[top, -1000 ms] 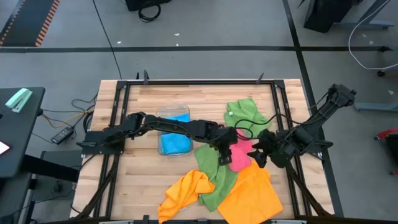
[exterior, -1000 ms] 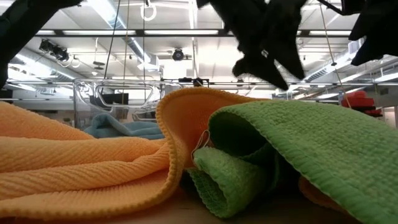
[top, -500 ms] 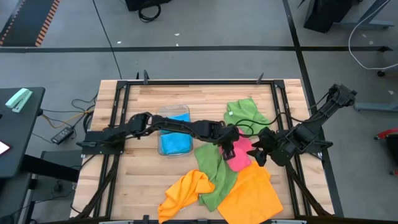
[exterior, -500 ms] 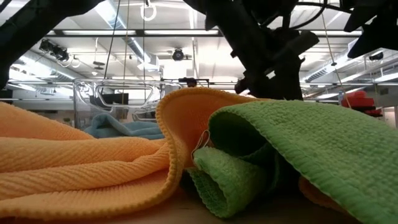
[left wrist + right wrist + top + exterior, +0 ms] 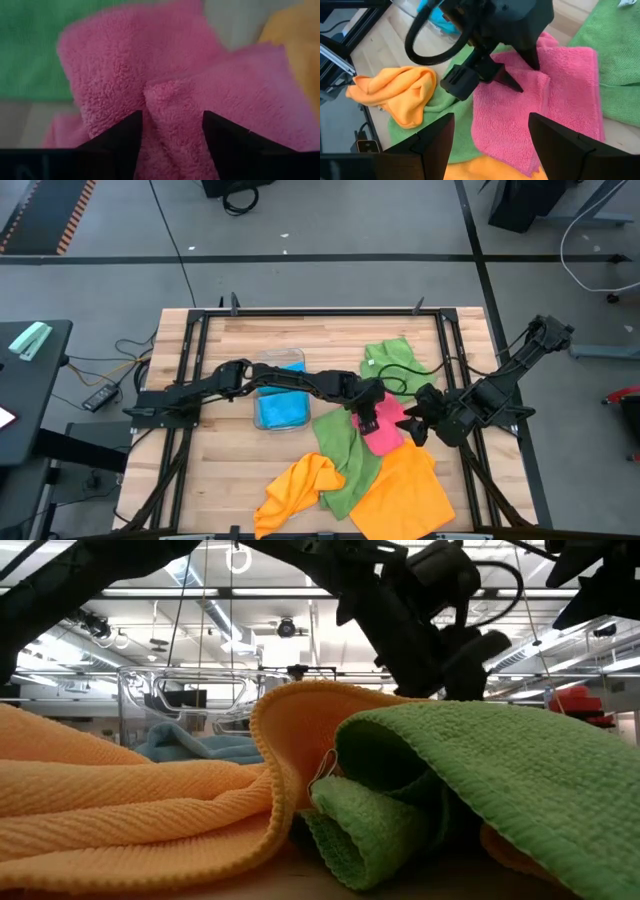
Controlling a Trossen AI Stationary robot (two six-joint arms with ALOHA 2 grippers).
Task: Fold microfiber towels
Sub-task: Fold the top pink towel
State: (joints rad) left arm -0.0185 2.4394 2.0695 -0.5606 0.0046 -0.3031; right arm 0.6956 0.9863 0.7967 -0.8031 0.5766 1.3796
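Blue towel (image 5: pixel 281 406) in clear tray (image 5: pixel 262 367), left of centre. Left gripper (image 5: pixel 366 417) reaches across table, down on pink towel (image 5: pixel 385 434); left wrist view shows fingers (image 5: pixel 121 137) parted with raised pink fold between them, firm grip cannot be told. Orange towel (image 5: pixel 298 485) crumpled at front, green towel (image 5: pixel 343 460) beside it, second orange (image 5: pixel 405 498) flat front right, second green (image 5: pixel 392 360) at back. Right gripper (image 5: pixel 419 430) open, empty, just right of pink towel

Overhead camera looks straight down on the whole surface (image 5: pixel 240 470); a low one peers level across cloth folds; both wrist cameras, close in, share the pink towel (image 5: pixel 180 100).
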